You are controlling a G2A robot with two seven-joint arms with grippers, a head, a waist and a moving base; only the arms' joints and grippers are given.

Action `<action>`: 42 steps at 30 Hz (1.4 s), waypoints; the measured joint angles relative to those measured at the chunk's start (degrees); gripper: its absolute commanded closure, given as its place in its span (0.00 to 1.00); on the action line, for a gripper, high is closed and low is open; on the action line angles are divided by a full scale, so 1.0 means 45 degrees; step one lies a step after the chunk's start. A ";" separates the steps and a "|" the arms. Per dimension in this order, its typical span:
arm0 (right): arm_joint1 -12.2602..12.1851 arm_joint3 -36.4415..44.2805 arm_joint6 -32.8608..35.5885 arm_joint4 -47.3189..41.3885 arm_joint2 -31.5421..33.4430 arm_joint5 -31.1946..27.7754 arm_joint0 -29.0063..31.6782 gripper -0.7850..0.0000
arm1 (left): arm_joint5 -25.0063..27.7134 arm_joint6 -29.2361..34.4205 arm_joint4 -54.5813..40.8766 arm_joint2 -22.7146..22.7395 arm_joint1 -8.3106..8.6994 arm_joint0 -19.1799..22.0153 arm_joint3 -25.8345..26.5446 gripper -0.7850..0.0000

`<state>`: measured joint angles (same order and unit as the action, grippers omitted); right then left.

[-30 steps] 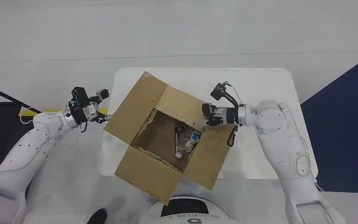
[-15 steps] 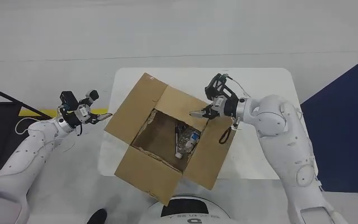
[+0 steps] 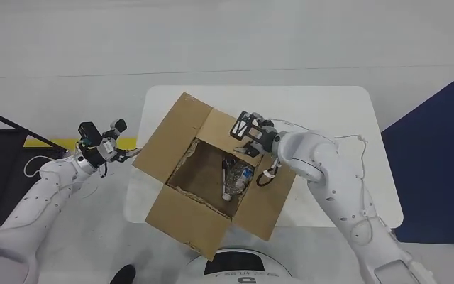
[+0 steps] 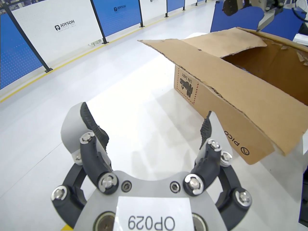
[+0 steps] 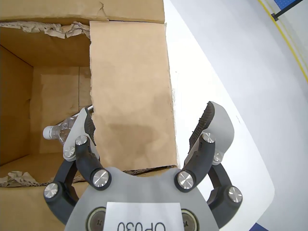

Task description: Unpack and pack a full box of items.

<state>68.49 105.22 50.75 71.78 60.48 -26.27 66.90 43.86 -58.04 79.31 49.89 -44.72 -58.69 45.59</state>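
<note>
Right now my right gripper (image 5: 146,116) hangs spread wide above a flap (image 5: 131,85) of the box (image 3: 174,138), with the bottle (image 5: 57,131) lying inside. Reaching down, I could catch that flap and drag the box. My left gripper (image 4: 146,112) sits beside the box, also spread, empty

Industrial test hall: blue-white partition panels (image 4: 60,22), glossy pale floor (image 4: 115,78), painted yellow line (image 4: 72,60).
</note>
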 measured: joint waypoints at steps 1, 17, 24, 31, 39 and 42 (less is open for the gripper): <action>0.0023 0.0024 -0.0025 0.0086 -0.0137 0.0095 -0.0035 0.00 | 0.0002 0.0053 0.0005 0.0015 -0.0011 -0.0001 0.0047 0.00; 0.0796 -0.1368 0.0108 0.3275 -0.3328 0.2367 -0.1339 0.00 | -0.0053 0.0345 0.0173 0.0434 -0.0104 -0.0230 0.0307 0.00; 0.1142 -0.2701 0.0452 0.1878 -0.3150 0.3115 -0.2167 0.00 | -0.0031 0.0396 0.0210 0.0646 -0.0119 -0.0350 0.0366 0.00; 0.1395 -0.3770 0.0513 0.0909 -0.2833 0.3947 -0.2778 0.00 | 0.0145 0.0570 0.0260 0.0842 -0.0141 -0.0344 0.0409 0.00; 0.1508 -0.4503 0.0574 -0.0314 -0.1755 0.5420 -0.3096 0.00 | 0.0420 0.0632 0.0353 0.1046 -0.0169 -0.0280 0.0279 0.00; 0.1497 -0.4622 0.0620 -0.0514 -0.1383 0.5683 -0.3109 0.00 | 0.0503 0.0672 0.0420 0.1115 -0.0178 -0.0233 0.0253 0.00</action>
<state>75.22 84.41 53.54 69.47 54.26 -0.69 52.91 46.12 -55.02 81.20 54.91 -45.52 -59.74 46.73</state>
